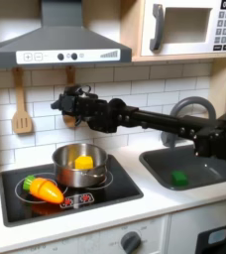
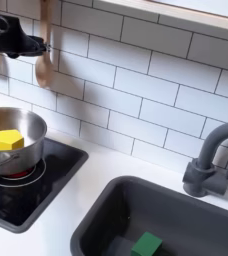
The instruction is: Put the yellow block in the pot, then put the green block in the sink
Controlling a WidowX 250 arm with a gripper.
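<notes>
Yellow block (image 1: 83,161) sits inside the steel pot (image 1: 61,169) on the stove, and the green block (image 2: 145,245) lies in the sink (image 2: 106,205) basin near the surface's right end. Both placements look done! The tool (image 1: 60,103) hovers high above the pot by the tiled wall, carrying nothing; whether it's apart or together, I can't tell. Next move: probably just retreat.

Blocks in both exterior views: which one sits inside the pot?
The yellow block lies in the steel pot on the stove; the green block lies apart, on the floor of the dark grey sink.
</notes>
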